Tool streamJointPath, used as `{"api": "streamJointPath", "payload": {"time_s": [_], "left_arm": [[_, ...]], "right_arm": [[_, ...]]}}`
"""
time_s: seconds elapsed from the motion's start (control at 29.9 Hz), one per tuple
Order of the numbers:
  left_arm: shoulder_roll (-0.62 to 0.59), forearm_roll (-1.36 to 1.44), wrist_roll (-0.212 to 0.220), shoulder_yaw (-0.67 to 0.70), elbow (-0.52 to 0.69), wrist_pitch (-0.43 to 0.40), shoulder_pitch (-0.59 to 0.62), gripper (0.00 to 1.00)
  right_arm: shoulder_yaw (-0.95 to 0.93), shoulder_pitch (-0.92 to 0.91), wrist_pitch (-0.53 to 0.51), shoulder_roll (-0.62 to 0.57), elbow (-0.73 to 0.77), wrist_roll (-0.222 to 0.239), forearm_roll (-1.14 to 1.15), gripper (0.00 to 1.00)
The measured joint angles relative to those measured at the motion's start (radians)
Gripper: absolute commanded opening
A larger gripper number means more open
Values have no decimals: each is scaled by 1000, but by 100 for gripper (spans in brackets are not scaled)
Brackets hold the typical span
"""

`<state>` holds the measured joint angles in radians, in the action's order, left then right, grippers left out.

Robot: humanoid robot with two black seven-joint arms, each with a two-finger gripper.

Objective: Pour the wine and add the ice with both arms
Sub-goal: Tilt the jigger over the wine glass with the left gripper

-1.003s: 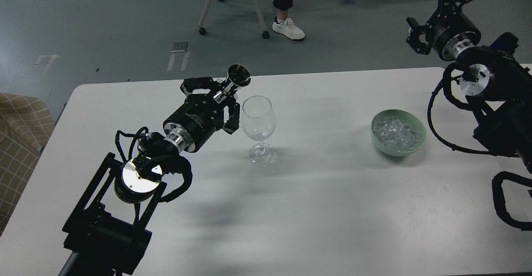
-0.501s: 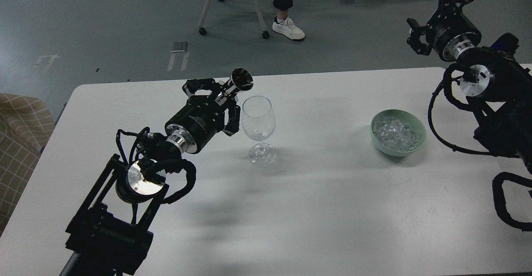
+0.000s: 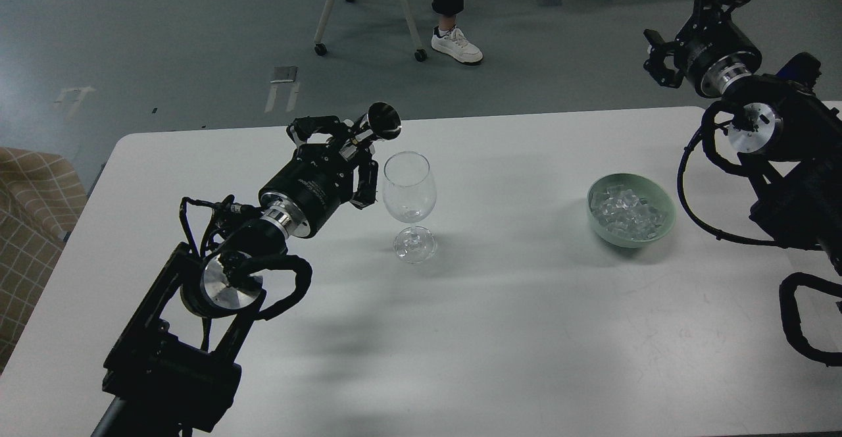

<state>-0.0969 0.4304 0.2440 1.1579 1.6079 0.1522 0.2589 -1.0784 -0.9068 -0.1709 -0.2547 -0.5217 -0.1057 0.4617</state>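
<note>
Grey floor w/ a chair and someone's leg lies beyond the white table (image 3: 526,332), seen from the head. Left gripper (image 3: 345,144) is pinched on a small metal jigger (image 3: 378,124), fingers clamped at its narrow waist. Jigger's long axis is tipped near horizontal, flared mouth pointing right, just above and left of the wine glass (image 3: 409,203) rim; glass stands upright (no wine in it). Ice (image 3: 625,212) sits piled in a green bowl (image 3: 661,226), well right of the glass. Right gripper (image 3: 661,62) hangs at far right past the table edge; its fingers are spread wide.
</note>
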Motion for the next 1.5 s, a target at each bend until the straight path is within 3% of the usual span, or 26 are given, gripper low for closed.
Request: {"api": "streamJointPath", "payload": {"time_s": [1.5], "left_arm": [[-5, 147, -10, -10, -34, -16, 18, 0]], "right_arm": [[-2, 19, -1, -34, -30, 0, 0, 100]]}}
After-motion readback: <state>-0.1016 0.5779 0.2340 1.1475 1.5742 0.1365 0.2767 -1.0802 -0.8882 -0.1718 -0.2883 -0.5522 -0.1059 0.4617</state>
